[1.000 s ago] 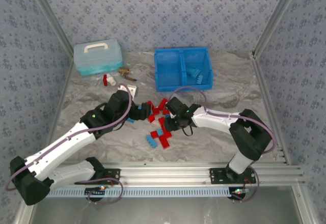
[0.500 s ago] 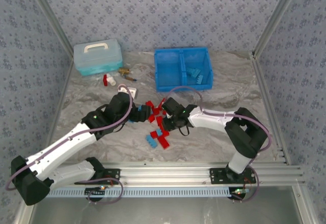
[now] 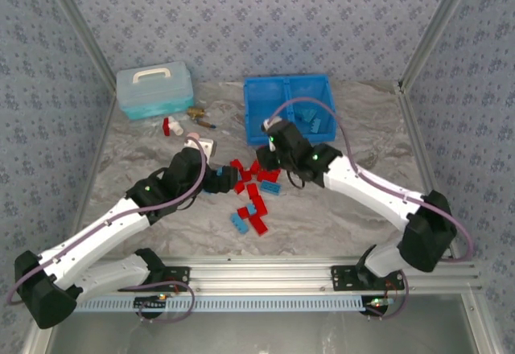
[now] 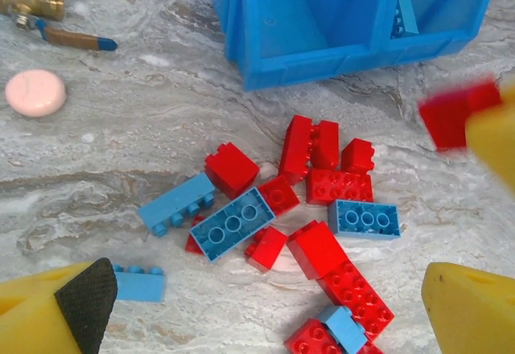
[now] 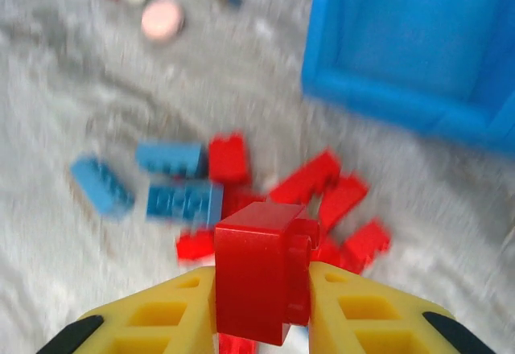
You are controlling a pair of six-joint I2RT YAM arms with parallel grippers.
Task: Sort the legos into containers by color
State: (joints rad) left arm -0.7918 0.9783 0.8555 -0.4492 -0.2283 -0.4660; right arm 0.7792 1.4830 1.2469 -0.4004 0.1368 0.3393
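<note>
Pinching a small red plastic brick point(image 5: 256, 273) in the right hand point(image 5: 261, 310), near the bright blue plastic bin point(image 4: 338, 52) — left hand point(image 3: 221, 180) wide open, empty, over loose bricks point(image 4: 314, 185). Might slip if bumped on the wall.

A lab robot cell: aluminium rail point(image 3: 322, 269), wallpapered panel walls point(image 3: 241, 16).

Blue-grey floral-patterned walls point(image 3: 257, 16) enclose a grey marbled tabletop point(image 3: 338, 221) edged by aluminium rails point(image 3: 265, 268).

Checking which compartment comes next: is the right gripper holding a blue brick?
No, the right gripper has its jaws shut on a red brick.
</note>
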